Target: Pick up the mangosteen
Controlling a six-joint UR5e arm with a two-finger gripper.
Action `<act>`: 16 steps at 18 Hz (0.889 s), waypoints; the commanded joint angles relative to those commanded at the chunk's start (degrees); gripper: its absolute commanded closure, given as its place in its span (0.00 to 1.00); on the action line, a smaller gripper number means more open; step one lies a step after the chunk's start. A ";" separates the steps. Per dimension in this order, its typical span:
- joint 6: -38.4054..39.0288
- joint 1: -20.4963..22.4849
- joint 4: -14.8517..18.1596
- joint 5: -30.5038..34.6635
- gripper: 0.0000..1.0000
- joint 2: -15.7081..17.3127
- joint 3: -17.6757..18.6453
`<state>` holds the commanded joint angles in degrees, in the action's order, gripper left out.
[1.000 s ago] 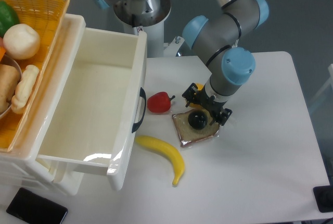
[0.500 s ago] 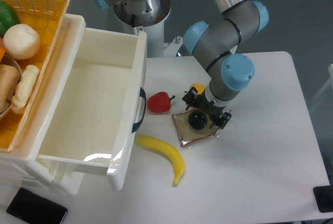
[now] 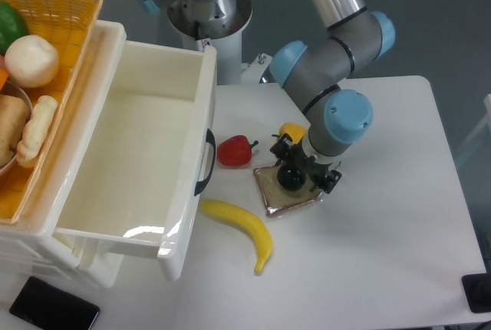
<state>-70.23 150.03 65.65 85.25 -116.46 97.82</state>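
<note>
Glossy black mangosteen [image 3: 291, 176] on a wrapped slice of bread mid-table: light, hard, slippery; grip its widest girth. Gripper [image 3: 304, 167] is coming down to it, still open.

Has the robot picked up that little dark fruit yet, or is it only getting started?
Reaching is still going on: the gripper is coming down to the mangosteen, which sits on the wrapped slice of bread. The fingers have not closed on it. Lifting is left; the fruit hasn't risen off the bread.

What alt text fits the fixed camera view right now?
The gripper sits low over the black mangosteen on a wrapped slice of bread; its jaws are open. A red pepper and banana lie nearby, beside an open white drawer.
</note>
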 joint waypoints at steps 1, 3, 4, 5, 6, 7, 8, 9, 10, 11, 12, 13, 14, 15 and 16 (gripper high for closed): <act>0.35 -0.35 0.00 0.00 0.06 -0.09 0.00; 0.44 -0.88 0.00 0.09 0.18 -0.26 0.00; 0.44 -0.79 0.00 0.09 0.26 -0.26 0.00; 0.44 -0.79 0.00 0.09 0.36 -0.26 0.00; 0.35 -0.79 0.00 0.09 0.46 -0.18 0.00; 0.27 -0.79 0.00 0.09 0.56 -0.09 0.00; 0.18 -0.70 0.09 0.09 0.65 -0.09 -0.09; 0.26 -0.70 0.17 0.00 0.70 -0.09 -0.61; 0.27 -0.62 0.26 0.09 0.73 0.00 -0.96; 0.18 -0.53 0.35 0.17 0.75 0.09 -1.14; 0.18 -0.53 0.35 0.18 0.77 0.17 -1.49; 0.18 -0.44 0.53 0.26 0.79 0.26 -1.84; 0.35 -0.27 0.61 0.44 0.82 0.26 -2.45; 0.44 -0.09 0.88 0.44 0.91 0.35 -3.07; 0.44 0.09 0.88 0.44 0.91 0.44 -3.60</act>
<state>-69.79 150.12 66.53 85.69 -116.02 94.22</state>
